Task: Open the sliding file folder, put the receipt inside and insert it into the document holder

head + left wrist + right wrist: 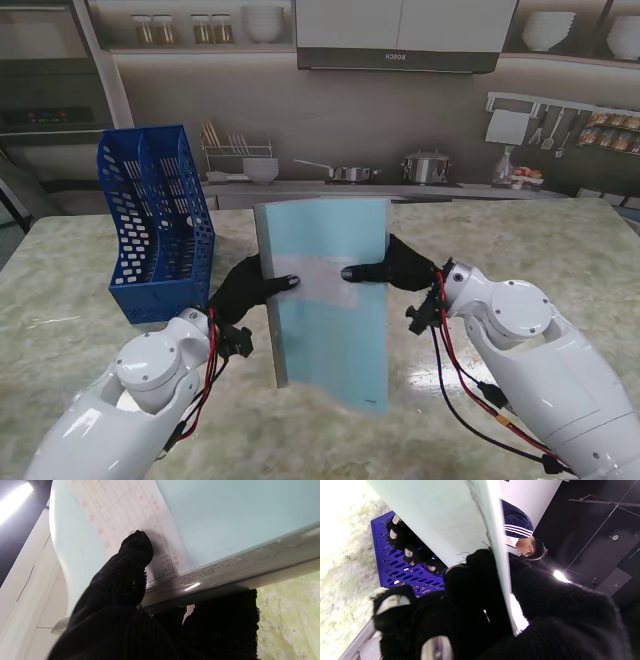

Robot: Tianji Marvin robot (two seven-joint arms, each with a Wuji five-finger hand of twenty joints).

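Observation:
A pale blue sliding file folder [325, 300] is held up off the marble table between both black-gloved hands. My left hand [248, 287] grips its left spine edge, thumb on the front. My right hand [398, 268] grips its right edge, thumb on the front too. A whitish receipt [312, 278] shows through the folder's cover; the left wrist view shows the receipt [130, 512] with red print under the thumb [136, 546], beside the grey slide bar [225, 572]. The blue mesh document holder [155, 222] stands upright at the left, also visible as the holder [395, 562] behind the folder [440, 517].
The marble table [520, 240] runs out to both sides. Behind it is a kitchen backdrop with a dish rack [238, 158] and pots [427, 166]. A person in a dark jacket [520, 525] appears in the right wrist view.

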